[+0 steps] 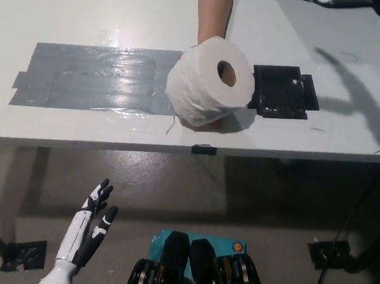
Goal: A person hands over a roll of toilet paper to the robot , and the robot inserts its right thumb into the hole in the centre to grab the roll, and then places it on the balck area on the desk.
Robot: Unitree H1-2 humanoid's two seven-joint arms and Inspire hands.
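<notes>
A person's bare forearm reaches in from the far side of the pale grey desk and holds up a fat white roll of toilet paper, the hand mostly hidden behind and under it. The roll hangs above the near part of the desk, between the wide patch of shiny grey tape on its left and the small black square area just to its right. Its round cardboard hole faces up and toward the near right, so the roll's long axis runs roughly from the person toward the robot's right side. The black right hand is at the far right corner of the view, above the desk, to the right of the roll and farther away; only a sliver of it shows, so I cannot tell how its fingers are set. The thumb has to enter that hole, so my guess is this hand must come leftward and nearer, lining up along the axis. It is the hand nearer the roll. The white left hand rests low at the near left, below the desk edge, fingers spread and holding nothing, well apart from the roll.
</notes>
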